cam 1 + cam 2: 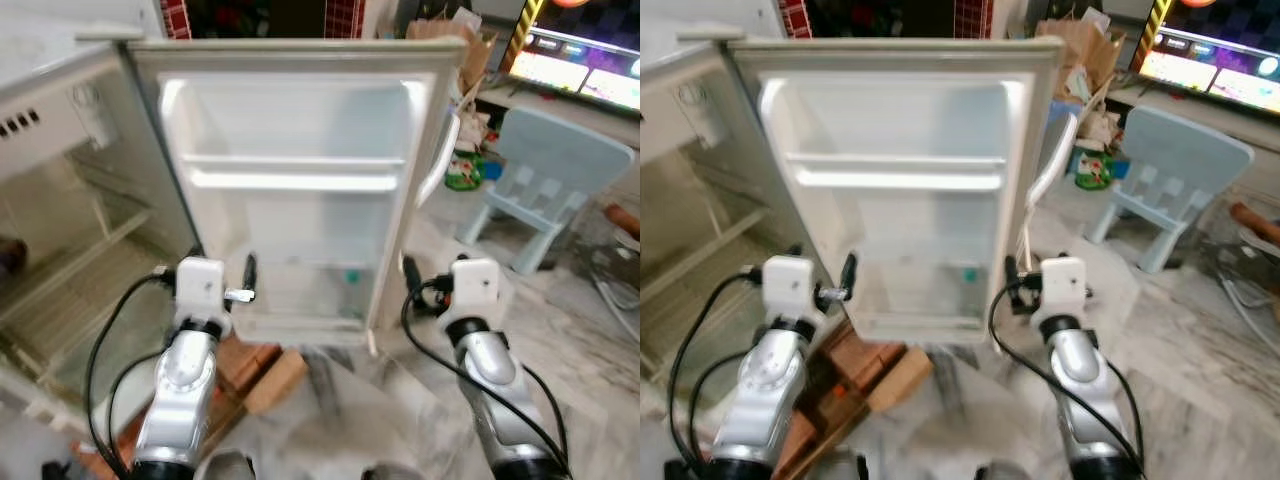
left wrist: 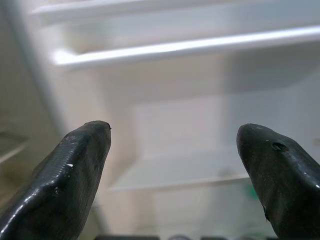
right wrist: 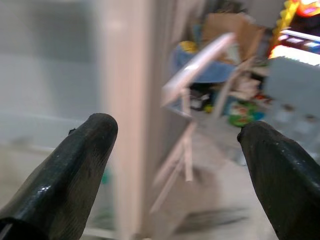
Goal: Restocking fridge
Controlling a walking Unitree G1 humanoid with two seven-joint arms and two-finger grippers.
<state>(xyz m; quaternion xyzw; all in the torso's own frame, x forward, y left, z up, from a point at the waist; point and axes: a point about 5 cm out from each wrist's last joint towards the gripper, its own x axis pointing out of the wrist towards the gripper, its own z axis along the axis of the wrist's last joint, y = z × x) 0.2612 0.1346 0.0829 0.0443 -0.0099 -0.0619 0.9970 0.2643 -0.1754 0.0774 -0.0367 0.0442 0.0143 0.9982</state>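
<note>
The small white fridge stands open, and its door is swung wide to face me. The door's upper shelf rail holds nothing. A small green thing sits in the lower door bin. The fridge's inside, with its wire shelves, lies at the left. My left gripper is raised in front of the lower part of the door, open and holding nothing. My right gripper is up by the door's outer edge, near the handle, also open and holding nothing.
A light blue child's chair stands on the marble floor at the right. Brown wooden pieces lie on the floor below the door. A cardboard box and bags are behind the door, with a lit screen at the far right.
</note>
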